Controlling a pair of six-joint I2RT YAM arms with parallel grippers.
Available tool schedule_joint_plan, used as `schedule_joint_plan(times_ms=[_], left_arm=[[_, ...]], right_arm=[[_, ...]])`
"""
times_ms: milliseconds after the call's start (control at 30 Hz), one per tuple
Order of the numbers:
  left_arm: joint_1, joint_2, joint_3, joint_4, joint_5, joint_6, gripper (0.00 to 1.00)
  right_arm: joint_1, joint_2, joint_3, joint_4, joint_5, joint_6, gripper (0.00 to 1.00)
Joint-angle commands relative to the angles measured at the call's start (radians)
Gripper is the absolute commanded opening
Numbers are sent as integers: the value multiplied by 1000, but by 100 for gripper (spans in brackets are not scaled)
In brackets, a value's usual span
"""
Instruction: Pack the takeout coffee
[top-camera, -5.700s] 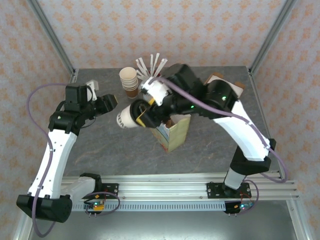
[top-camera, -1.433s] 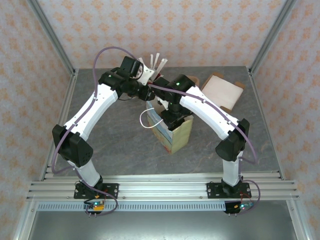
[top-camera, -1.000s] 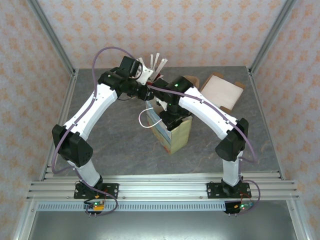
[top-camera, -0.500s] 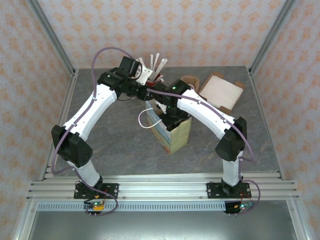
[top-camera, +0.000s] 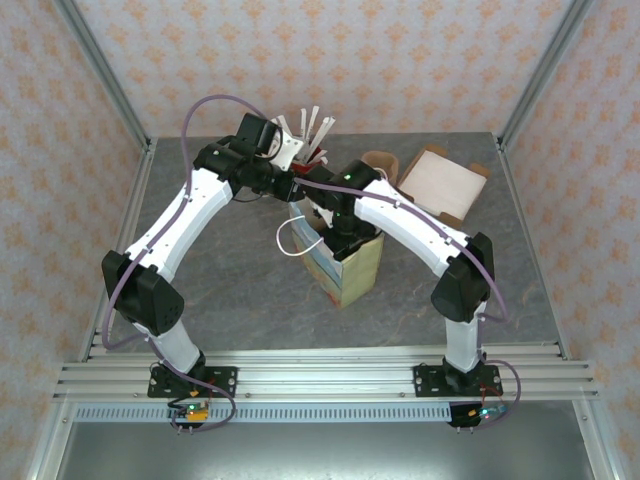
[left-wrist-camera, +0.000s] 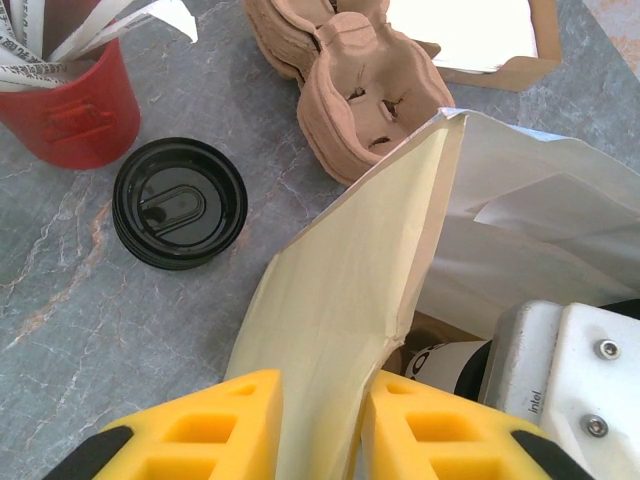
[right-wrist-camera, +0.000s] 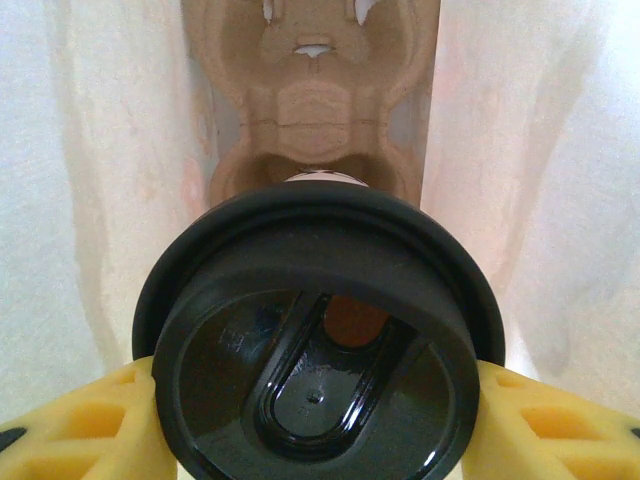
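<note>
- Two tools were engaged: left tool (left-wrist-camera: 320, 425) pinched the paper bag (left-wrist-camera: 350, 280) wall at lower centre of its wrist view.
- Right tool (right-wrist-camera: 315, 410) clamped the takeout coffee (right-wrist-camera: 315, 330), black lid toward camera, inside the paper bag at frame centre.

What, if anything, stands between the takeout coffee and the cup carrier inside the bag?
Nothing visible does. The right gripper holds the takeout coffee inside the paper bag, with the cup carrier right beyond it. The left gripper pinches the bag's wall.
</note>
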Motion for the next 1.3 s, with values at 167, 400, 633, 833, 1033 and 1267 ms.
schedule_joint_plan(times_ms=[167,400,633,833,1033,1267], left_arm=[[7,-39,-7,8,-11,-3,27],[7,-37,-9,8,-10,-3,27],[7,-38,-6,7,-12,-3,27],[8,-35,3,1,-17,-2,27],[8,-36,3,-1,-18,-2,27],[10,-40,3,-1,-20,-1,27]], right_arm=[[-11,-33,-42,25,1,13,46],[-16,-30,-60,48,-9,9,46],[-22,-25,-78,58,-13,6,45],[-30,-27,-101,75,-14,6,45],[-34,-21,-118,87,-20,0,44],[-39,-18,-136,97,-21,-3,43]])
